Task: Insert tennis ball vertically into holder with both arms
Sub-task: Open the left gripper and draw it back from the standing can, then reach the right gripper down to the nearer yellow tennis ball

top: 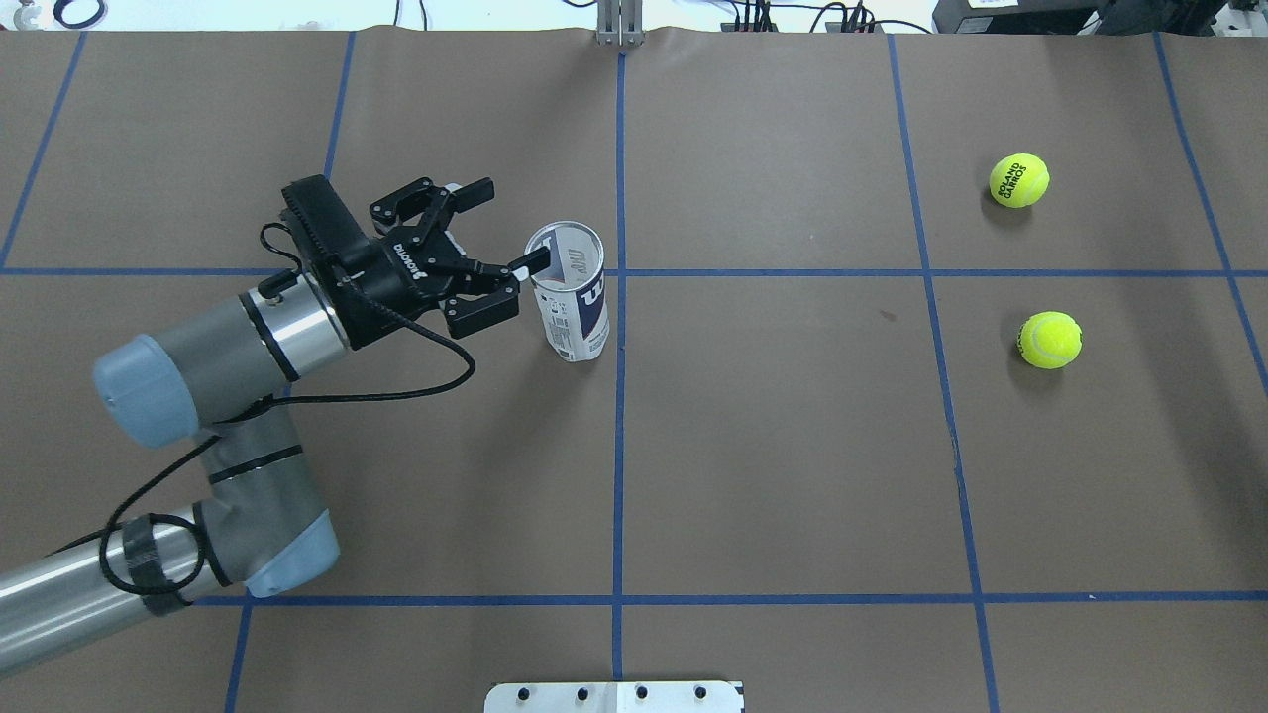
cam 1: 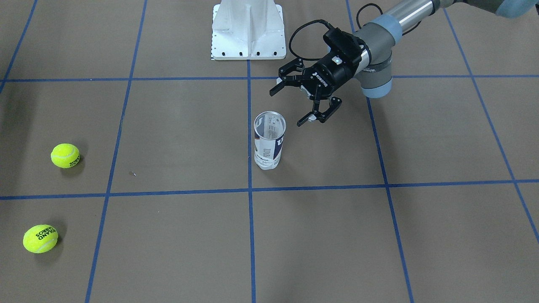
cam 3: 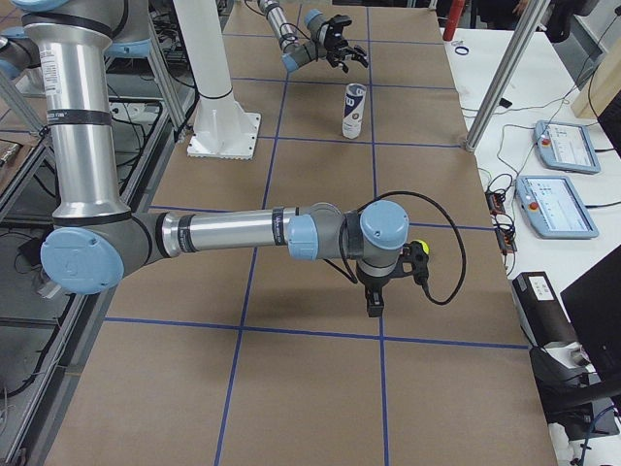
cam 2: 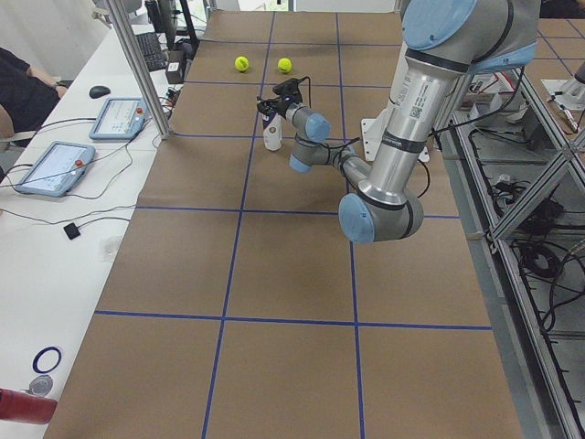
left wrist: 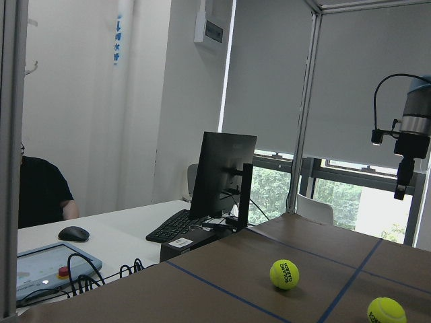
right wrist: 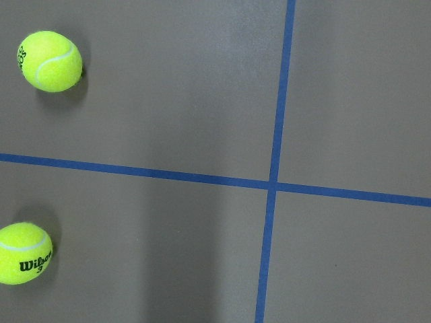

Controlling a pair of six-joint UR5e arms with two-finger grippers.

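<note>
Fingers of the left gripper (top: pixel 513 223) stood wide apart, empty, one tip just beside the silver rim of the holder (top: pixel 573 307), a clear upright can on brown paper (top: pixel 792 475). The right gripper (cam 3: pixel 375 303) was also empty, but showed too small to judge whether it was open or closed. Two fuzzy tennis balls (top: pixel 1019 180) lay well apart.

**Around my table**

Brown paper covers my table (top: pixel 792 475), squared off by blue tape lines (top: pixel 620 446). Along one side runs a white desk (cam 2: pixel 55 265) with a control tablet (cam 2: pixel 119 118), a second tablet (cam 2: pixel 53 167), a mouse (cam 2: pixel 99 91), a keyboard (left wrist: pixel 176 225) and a dark monitor (left wrist: pixel 225 176). A person in black (left wrist: pixel 37 192) sits there.
</note>
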